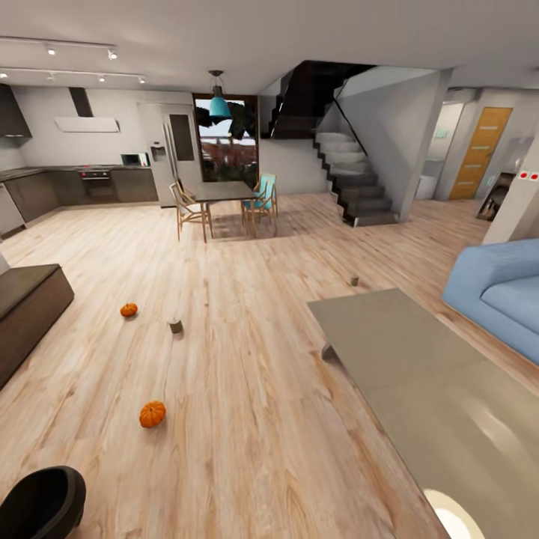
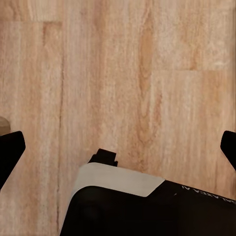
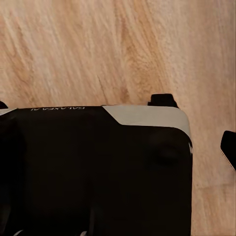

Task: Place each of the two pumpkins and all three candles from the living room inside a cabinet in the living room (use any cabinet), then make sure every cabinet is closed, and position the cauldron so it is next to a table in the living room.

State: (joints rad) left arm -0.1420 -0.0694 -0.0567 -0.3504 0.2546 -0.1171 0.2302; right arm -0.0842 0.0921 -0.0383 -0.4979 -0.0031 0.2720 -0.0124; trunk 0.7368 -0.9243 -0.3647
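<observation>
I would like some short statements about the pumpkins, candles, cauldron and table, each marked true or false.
1. Both pumpkins lie on the floor, the near pumpkin and the far pumpkin. True.
2. A candle stands on the table. False: the left candle and the far candle stand on the floor.
3. The cauldron touches the table. False: it sits far to its left.
4. The cabinet stands at the left. True.
</observation>
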